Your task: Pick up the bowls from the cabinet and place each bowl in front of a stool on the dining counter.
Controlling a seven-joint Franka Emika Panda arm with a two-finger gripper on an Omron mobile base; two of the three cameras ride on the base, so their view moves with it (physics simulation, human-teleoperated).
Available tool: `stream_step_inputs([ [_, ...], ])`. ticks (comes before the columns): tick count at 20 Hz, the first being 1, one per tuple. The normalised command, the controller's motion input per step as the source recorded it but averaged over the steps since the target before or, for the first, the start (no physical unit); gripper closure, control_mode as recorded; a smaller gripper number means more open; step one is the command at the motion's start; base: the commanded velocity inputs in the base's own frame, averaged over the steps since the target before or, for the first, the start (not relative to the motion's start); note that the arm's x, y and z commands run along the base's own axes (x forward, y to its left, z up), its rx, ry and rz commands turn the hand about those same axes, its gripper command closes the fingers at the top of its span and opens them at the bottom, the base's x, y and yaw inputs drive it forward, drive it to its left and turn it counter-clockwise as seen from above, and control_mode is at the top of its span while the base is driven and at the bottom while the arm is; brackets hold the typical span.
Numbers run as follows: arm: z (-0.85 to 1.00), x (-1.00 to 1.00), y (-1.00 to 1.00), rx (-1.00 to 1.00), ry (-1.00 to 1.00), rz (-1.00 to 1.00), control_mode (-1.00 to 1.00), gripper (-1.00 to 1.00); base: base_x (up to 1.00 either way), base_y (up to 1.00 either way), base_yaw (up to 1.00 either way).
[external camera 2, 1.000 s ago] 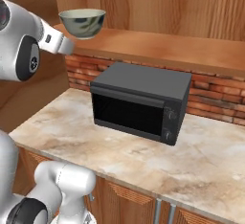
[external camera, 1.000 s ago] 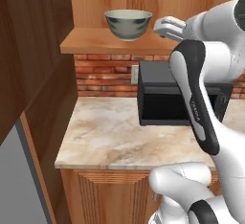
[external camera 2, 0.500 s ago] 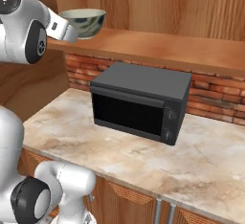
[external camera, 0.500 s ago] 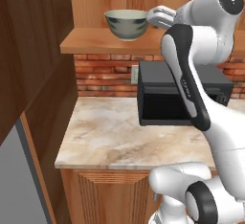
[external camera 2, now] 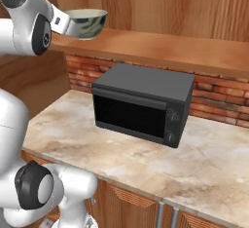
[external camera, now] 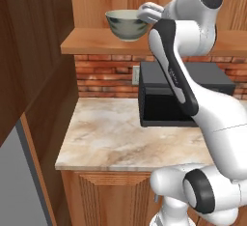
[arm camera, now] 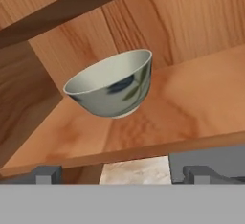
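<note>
One grey-green bowl (external camera: 126, 24) with a dark leafy pattern stands upright on the shelf of the wooden cabinet (external camera: 91, 42), near its left end. My gripper (external camera: 146, 14) is at the bowl's right side, level with its rim, open and holding nothing. In the right base view the bowl (external camera 2: 89, 22) sits just past the hand (external camera 2: 62, 23) on the shelf (external camera 2: 160, 47). In the hand view the bowl (arm camera: 112, 85) rests on the shelf board (arm camera: 191, 91), straight ahead of the open gripper (arm camera: 122, 175) and a little beyond its fingertips (arm camera: 45, 174). The stool and the dining counter are out of view.
A black microwave (external camera: 181, 94) (external camera 2: 141, 100) stands on the marbled worktop (external camera: 111, 133) under the shelf, against a brick backsplash (external camera: 103, 73). A tall dark wood panel (external camera: 34, 65) closes the left side. Ribbed base cupboards (external camera: 111, 198) lie below.
The arm has swung up and left, bringing the open gripper from over the microwave's side up to the bowl's right side. The bowl has not moved.
</note>
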Motion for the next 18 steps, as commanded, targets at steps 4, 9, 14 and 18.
stream_step_inputs([
  [4,0.00,0.39,0.03,0.00,0.02,0.00,-1.00,-1.00,0.00,0.00,0.00],
  [9,0.00,0.36,0.00,0.00,0.11,0.00,-1.00,-1.00,0.00,0.00,0.00],
  [14,0.04,0.38,0.01,0.00,0.10,0.00,-1.00,-1.00,0.00,0.00,0.00],
  [18,0.12,0.34,0.06,0.00,0.01,0.00,-1.00,-1.00,0.00,0.00,0.00],
])
